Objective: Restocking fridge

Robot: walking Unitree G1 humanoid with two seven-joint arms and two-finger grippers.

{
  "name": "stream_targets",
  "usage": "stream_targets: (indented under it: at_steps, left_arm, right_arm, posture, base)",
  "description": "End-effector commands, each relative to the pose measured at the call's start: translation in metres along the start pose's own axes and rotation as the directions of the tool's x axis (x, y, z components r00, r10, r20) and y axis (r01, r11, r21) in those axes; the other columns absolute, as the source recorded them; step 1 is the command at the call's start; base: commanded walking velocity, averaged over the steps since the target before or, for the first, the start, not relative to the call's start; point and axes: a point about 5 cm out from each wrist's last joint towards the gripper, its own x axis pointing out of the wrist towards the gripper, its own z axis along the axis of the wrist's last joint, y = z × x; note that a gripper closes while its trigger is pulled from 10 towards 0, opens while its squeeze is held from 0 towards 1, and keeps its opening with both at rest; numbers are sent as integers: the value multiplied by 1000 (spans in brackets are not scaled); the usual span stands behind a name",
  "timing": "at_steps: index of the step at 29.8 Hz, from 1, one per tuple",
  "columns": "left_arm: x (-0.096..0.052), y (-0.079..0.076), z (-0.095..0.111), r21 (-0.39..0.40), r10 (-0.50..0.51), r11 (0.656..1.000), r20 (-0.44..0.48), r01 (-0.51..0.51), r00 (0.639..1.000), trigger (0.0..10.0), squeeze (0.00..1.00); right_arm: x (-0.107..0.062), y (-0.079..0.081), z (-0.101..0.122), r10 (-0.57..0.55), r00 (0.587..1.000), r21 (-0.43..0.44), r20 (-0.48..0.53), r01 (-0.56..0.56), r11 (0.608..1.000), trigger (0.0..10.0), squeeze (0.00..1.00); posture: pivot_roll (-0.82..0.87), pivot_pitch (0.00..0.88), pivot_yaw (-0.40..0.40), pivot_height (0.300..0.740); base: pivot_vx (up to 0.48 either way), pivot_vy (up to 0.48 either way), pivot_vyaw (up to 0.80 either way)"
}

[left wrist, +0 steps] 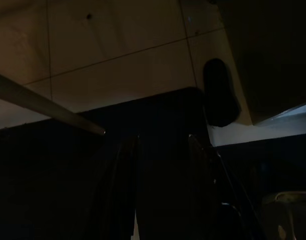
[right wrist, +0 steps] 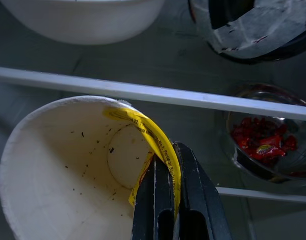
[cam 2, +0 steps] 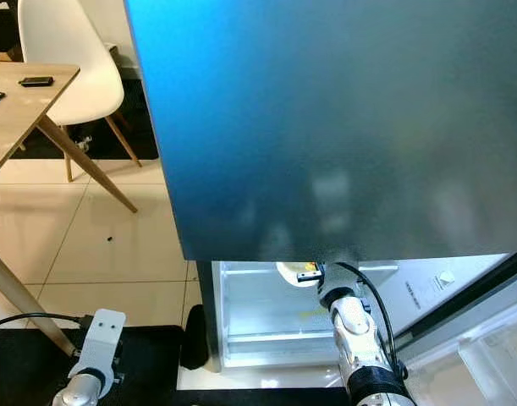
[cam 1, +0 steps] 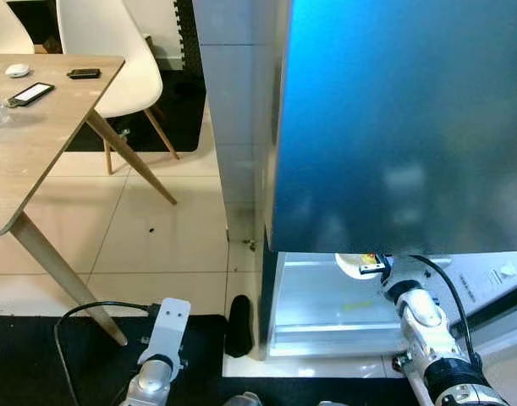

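Note:
The fridge's blue-grey upper door (cam 1: 402,127) is shut above the lit inside (cam 1: 326,304). My right arm reaches in under it, and my right gripper (right wrist: 169,159) is shut on the rim of a white paper cup (right wrist: 67,170) with a yellow label strip (right wrist: 153,135) over its edge. From the head, the cup (cam 1: 351,265) shows just below the door's edge. The cup looks empty apart from dark specks and hangs over a glass shelf. My left arm (cam 1: 161,338) hangs idle; its gripper (left wrist: 163,190) is dim, fingers apart, above the black mat.
On the shelf around the cup are a white bowl (right wrist: 82,15), a foil-covered dish (right wrist: 253,25) and a glass bowl of red pieces (right wrist: 263,140). A wooden table (cam 1: 38,127) with phones, a white chair (cam 1: 114,59) and a black shoe (cam 1: 239,326) are on my left.

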Motion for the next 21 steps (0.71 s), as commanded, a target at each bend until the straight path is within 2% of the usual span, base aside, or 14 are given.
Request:
stream_targets:
  at_steps: [1, 11, 21]
  left_arm:
    - [-3, -6, -5, 23, -27, 999, -15, 28, 1000, 10000, 0]
    - [-6, -10, -11, 28, -34, 999, -30, 35, 999, 10000, 0]
    - [-8, -9, -16, 35, -29, 999, -46, 31, 998, 10000, 0]
  right_arm:
    - [-6, -5, -15, -20, 998, -14, -54, 19, 1000, 10000, 0]
    - [-12, -7, -27, -54, 993, 28, -106, 57, 998, 10000, 0]
    - [-13, -9, -28, -65, 992, 46, -112, 70, 996, 10000, 0]
  posture:
    - [-45, 115, -21, 740]
    - [-44, 118, -21, 740]
    - [-44, 123, -25, 685]
  base:
    - [0, 0, 0]
    - [0, 0, 0]
    - [0, 0, 0]
